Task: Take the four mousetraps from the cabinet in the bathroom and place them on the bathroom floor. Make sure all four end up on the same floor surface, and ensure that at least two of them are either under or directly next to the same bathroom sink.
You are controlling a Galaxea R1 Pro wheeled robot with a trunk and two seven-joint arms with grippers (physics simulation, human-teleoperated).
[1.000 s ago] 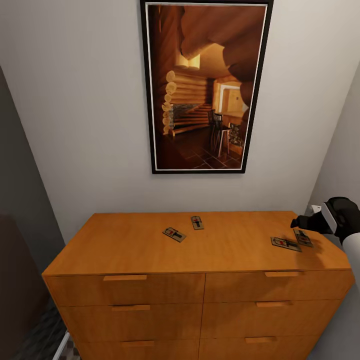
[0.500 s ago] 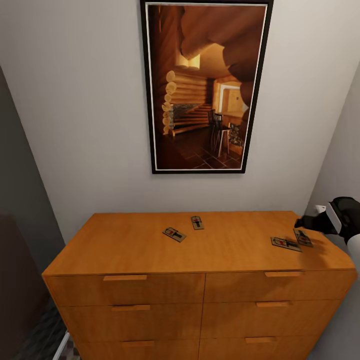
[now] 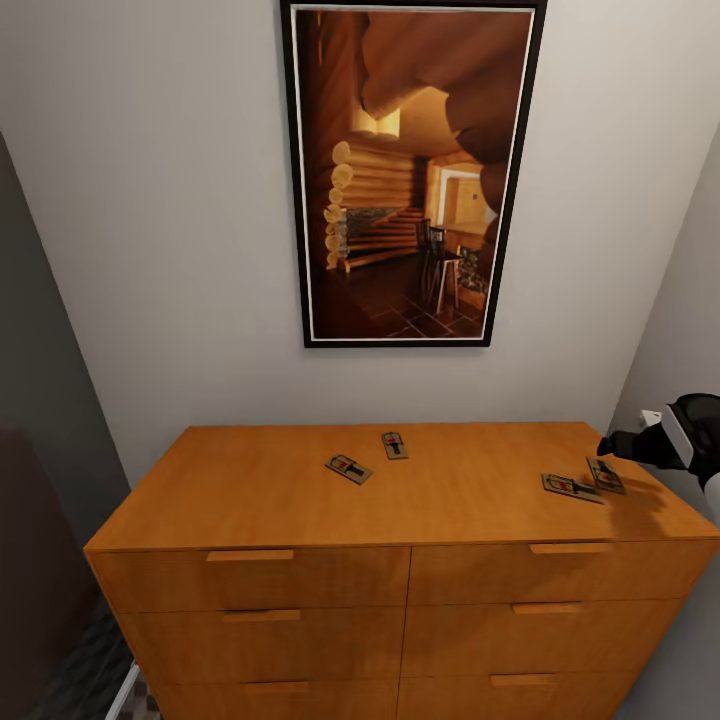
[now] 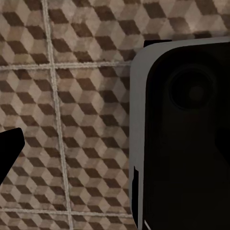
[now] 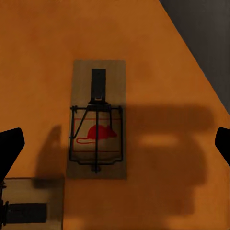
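Four mousetraps lie on the flat top of the orange-brown cabinet (image 3: 260,495). Two sit near the back middle, one (image 3: 348,467) beside the other (image 3: 394,445). Two more lie at the right end, one (image 3: 572,487) touching the other (image 3: 605,475). My right gripper (image 3: 607,446) hovers open just above that right pair. In the right wrist view a mousetrap (image 5: 98,120) with a red mouse print lies between the spread fingertips (image 5: 9,148), and its neighbour (image 5: 28,207) is at the corner. My left gripper (image 4: 115,151) hangs over the cube-patterned bathroom floor (image 4: 72,96), one fingertip (image 4: 7,153) showing far out to the side.
A large framed picture (image 3: 412,170) hangs on the wall behind the cabinet. Walls close in on both sides. Drawer fronts with bar handles (image 3: 250,555) face me. A dark rounded part of the robot's body (image 4: 187,134) stands beside the left gripper.
My right gripper has drifted slightly to the right, away from the cabinet's middle. The mousetraps have not moved.
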